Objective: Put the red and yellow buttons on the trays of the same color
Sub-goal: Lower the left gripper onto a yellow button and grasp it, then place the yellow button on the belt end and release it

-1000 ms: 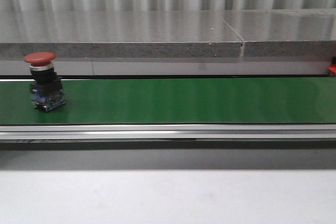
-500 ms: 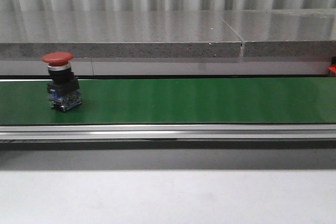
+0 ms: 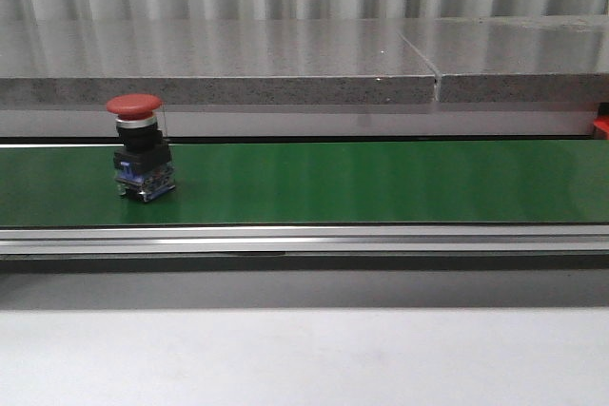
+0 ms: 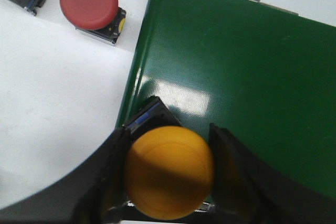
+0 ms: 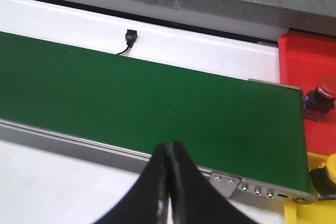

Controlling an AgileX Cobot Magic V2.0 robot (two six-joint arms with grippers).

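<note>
The red button (image 3: 141, 147) is riding rightward along the belt (image 3: 381, 183) toward the right gripper (image 5: 168, 182), waiting closed and empty; the left gripper (image 4: 168, 182) is clamping a yellow button (image 4: 169, 172).

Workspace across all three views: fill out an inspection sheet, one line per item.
Surface: green conveyor belt, white table in front.
Job's things: red button upright on the belt; yellow button in the left gripper; red tray holding a button; yellow tray holding another.
Clutter: spare red button and a further button off the belt's end.
Grippers: left fingers around the yellow button; right gripper shut, holding nothing.
Cables: small wired connector behind the belt.
Surroundings: grey stone ledge.
</note>
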